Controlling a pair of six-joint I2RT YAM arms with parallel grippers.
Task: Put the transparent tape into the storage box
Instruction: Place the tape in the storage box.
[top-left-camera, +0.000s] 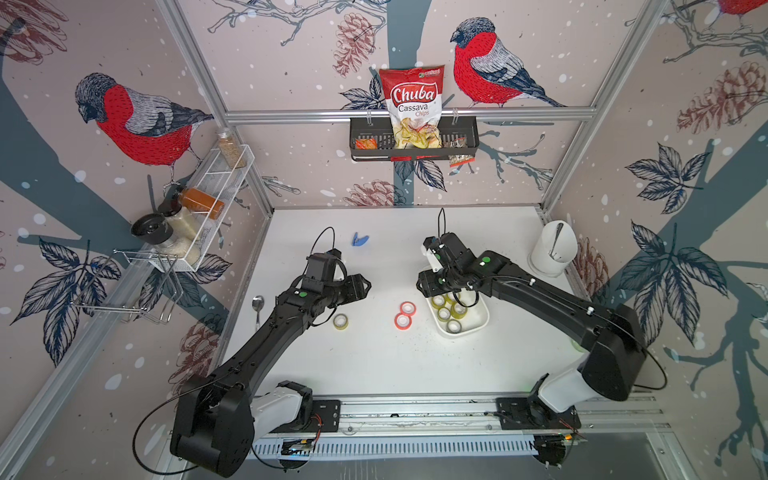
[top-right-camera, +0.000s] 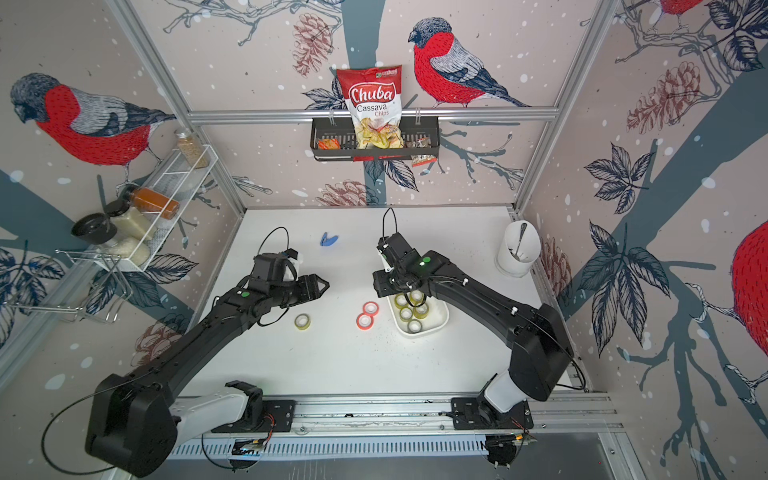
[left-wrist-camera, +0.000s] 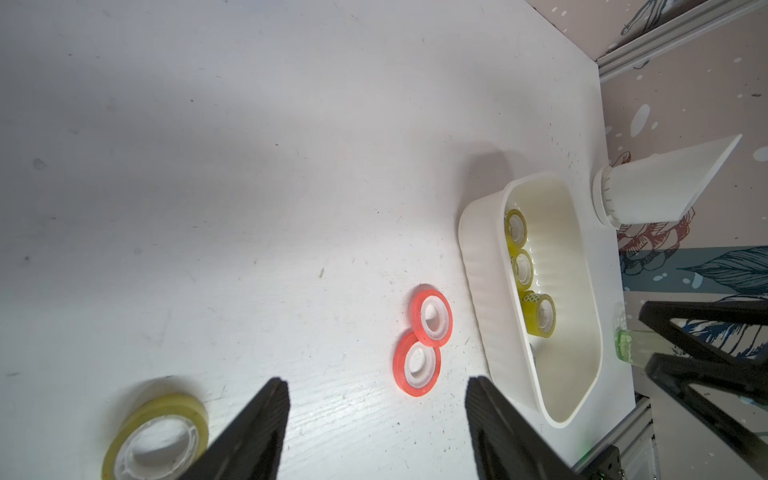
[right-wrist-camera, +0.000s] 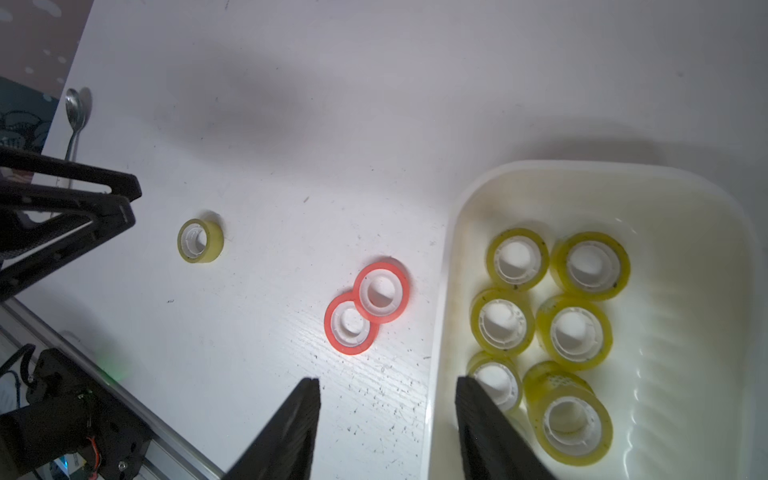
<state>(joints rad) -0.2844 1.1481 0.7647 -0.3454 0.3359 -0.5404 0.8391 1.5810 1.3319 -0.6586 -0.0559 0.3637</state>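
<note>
The storage box (top-left-camera: 482, 321) (top-right-camera: 441, 320) is a shallow white tub right of the table's middle, and several yellowish transparent tape rolls (top-left-camera: 446, 313) (right-wrist-camera: 573, 332) lie in it. One more transparent tape roll (top-left-camera: 340, 321) (top-right-camera: 302, 321) (left-wrist-camera: 156, 432) (right-wrist-camera: 200, 241) lies loose on the table to its left. My left gripper (top-left-camera: 368, 286) (left-wrist-camera: 376, 384) hovers open and empty just behind that roll. My right gripper (top-left-camera: 430, 289) (right-wrist-camera: 386, 382) is open and empty above the box's left rim (right-wrist-camera: 449, 291), with one finger over the table and the other over the rolls.
Two overlapping red tape rolls (top-left-camera: 405, 314) (left-wrist-camera: 424, 345) lie between the loose roll and the box. A spoon (top-left-camera: 257, 305) rests at the left edge and a blue clip (top-left-camera: 359, 240) farther back. A tall white cup (top-left-camera: 552, 249) stands at the back right. A black basket (top-left-camera: 413, 145) hangs on the back wall.
</note>
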